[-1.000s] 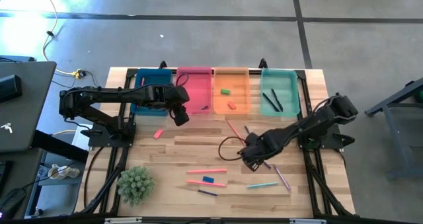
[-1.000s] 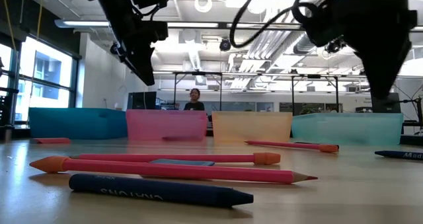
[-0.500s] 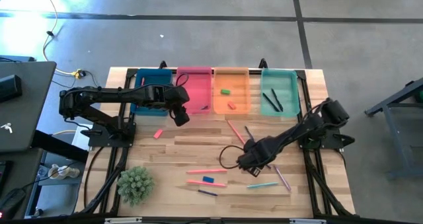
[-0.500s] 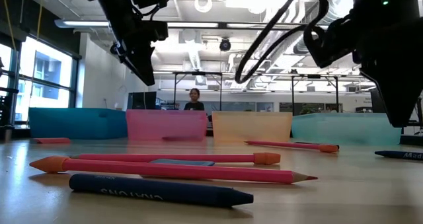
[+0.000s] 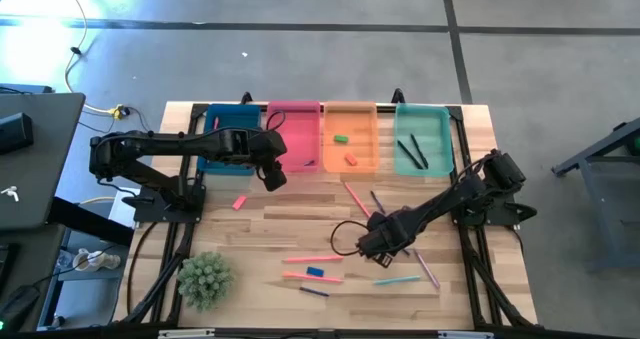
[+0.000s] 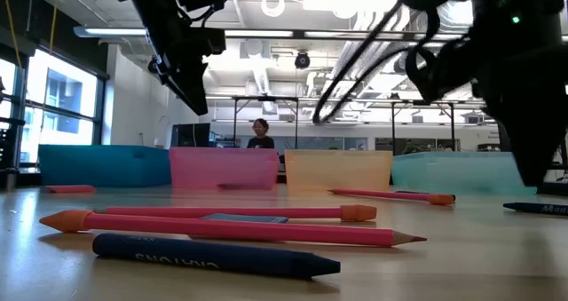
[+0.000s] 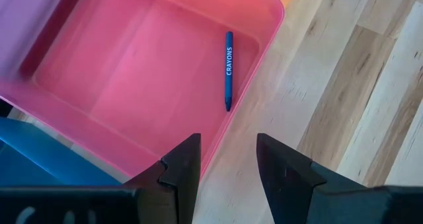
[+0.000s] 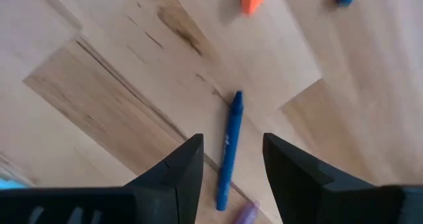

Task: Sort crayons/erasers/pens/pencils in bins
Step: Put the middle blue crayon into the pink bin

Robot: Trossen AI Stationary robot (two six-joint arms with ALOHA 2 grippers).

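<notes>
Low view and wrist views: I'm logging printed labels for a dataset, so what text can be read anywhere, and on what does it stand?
"CRAYONS": white print on the thin blue crayon lying in the pink translucent plastic bin, left wrist view.
"CRAYONS", upside down: on the dark blue crayon nearest the camera, low view.
Partial white print, unreadable: dark stick at the right edge, low view.
Blue crayon in the right wrist view: print too blurred to read.

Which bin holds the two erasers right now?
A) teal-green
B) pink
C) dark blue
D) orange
D: the high view shows a green eraser and a pink-red eraser lying inside the orange bin, apart from each other.
</notes>
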